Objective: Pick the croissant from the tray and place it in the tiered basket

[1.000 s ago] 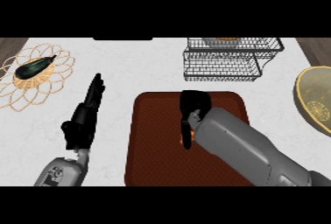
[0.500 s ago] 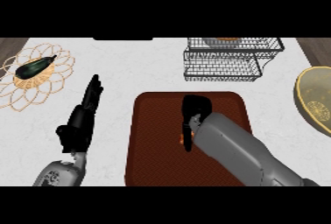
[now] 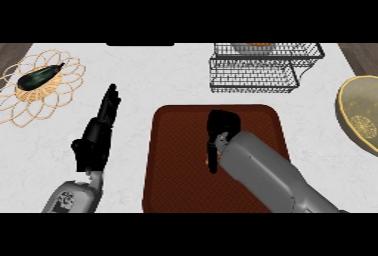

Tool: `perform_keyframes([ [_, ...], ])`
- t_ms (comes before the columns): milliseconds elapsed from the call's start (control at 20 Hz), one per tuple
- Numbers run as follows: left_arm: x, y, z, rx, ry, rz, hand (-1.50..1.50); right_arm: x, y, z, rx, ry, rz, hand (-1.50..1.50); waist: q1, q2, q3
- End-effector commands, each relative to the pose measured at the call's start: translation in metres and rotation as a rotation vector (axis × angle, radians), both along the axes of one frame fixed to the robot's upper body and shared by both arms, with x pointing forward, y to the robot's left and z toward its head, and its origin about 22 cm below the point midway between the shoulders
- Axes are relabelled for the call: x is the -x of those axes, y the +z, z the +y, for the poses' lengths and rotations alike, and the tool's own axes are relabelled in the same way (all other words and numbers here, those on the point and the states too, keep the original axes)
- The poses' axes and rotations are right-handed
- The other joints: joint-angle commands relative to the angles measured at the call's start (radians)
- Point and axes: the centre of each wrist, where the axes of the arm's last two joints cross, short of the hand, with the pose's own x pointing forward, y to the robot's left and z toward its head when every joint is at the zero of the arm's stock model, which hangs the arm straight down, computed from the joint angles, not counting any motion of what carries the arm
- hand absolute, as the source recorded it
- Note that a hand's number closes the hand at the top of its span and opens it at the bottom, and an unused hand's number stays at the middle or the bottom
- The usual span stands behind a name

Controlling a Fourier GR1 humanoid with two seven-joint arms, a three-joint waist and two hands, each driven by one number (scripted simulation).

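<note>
Fingers of the right hand curl downward over the middle of the brown tray, covering nearly all of the croissant; only an orange sliver shows at the hand's left edge, so its long axis, shape and whether it is gripped cannot be told. Left hand hovers open above the counter, fingers straight. Beyond stands the tiered basket.
</note>
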Motion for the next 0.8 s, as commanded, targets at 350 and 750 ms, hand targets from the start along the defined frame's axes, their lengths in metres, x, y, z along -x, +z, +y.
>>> perform_keyframes([
  [350,0.007,0.002,-0.015,0.011,-0.009,0.013,0.0,0.008,-0.033,-0.007,0.078,-0.088,-0.087,1.5,0.004,0.001,0.0],
  [750,0.0,-0.004,0.006,-0.001,-0.003,0.012,0.0,0.022,-0.037,0.012,0.169,0.114,-0.165,1.5,0.0,0.001,0.0],
])
